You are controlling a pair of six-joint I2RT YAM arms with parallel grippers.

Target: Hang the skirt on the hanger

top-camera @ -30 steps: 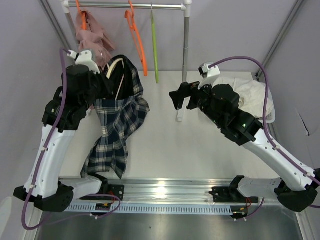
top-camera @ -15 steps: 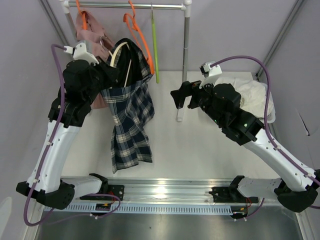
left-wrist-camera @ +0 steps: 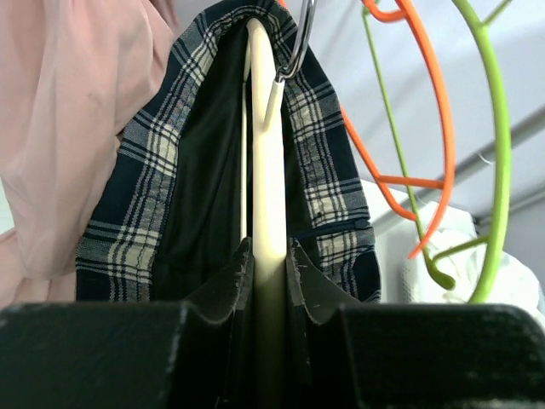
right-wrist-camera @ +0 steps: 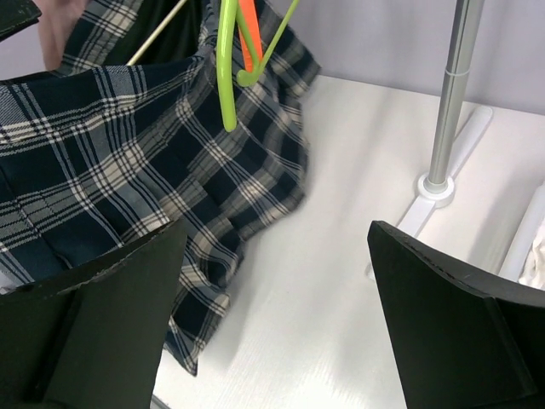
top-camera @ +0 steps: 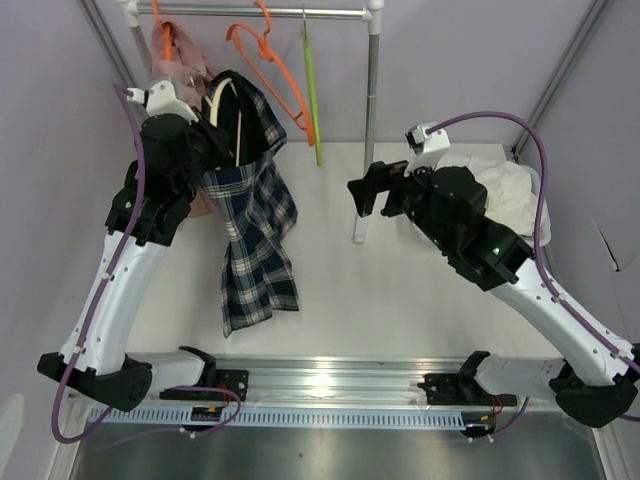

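Because the left gripper (left-wrist-camera: 271, 256) has its two fingers clamped on the lower part of the cream hanger (left-wrist-camera: 264, 153), the plaid skirt (top-camera: 255, 240) can be carried by the frame alone, with no grip on the cloth. The waistband is folded over the top of the hanger and the dark lining shows on both sides of it. The rest of the skirt hangs down freely over the table (top-camera: 400, 300), with its hem above or just brushing the surface; I cannot tell which. Held this high and this upright, the hanger has its metal hook (left-wrist-camera: 298, 43) pointing up toward the rail (top-camera: 300, 13). To my eye that reads as an approach to hang it, though I cannot tell whether the hook has caught anything. The gap it must fit is tight, with a pink garment (left-wrist-camera: 68, 128) just beside it on one side and an orange hanger (top-camera: 275, 65) and green hanger (top-camera: 312, 90) on the other. The right gripper (right-wrist-camera: 277, 290) has its fingers spread wide and holds nothing. It hovers near the rack's post (top-camera: 372, 120), facing the skirt. I would guess it waits there to steady the cloth if it slips. A white cloth (top-camera: 510, 190) lies bunched behind that arm.
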